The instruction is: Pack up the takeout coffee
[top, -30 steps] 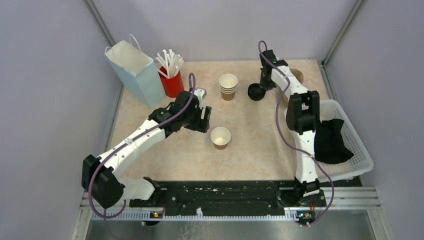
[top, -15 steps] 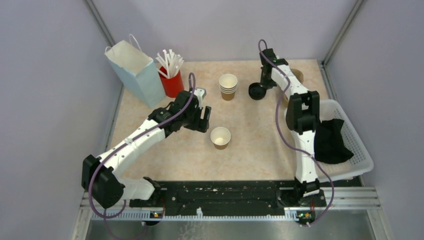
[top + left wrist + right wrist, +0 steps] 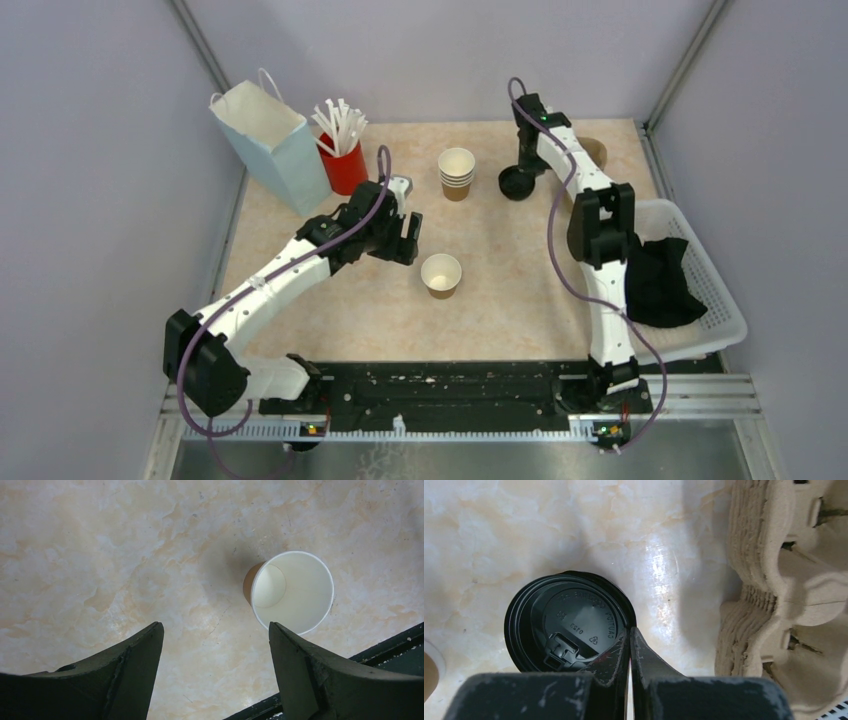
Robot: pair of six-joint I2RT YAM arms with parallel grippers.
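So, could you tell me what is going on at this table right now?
The robot is partway through preparing a takeout coffee. Its right gripper is shut on the rim of a black lid, which sits beside a stack of pulp cup carriers. The left gripper hangs open next to a lone paper cup, which stands upright and is not yet lidded.
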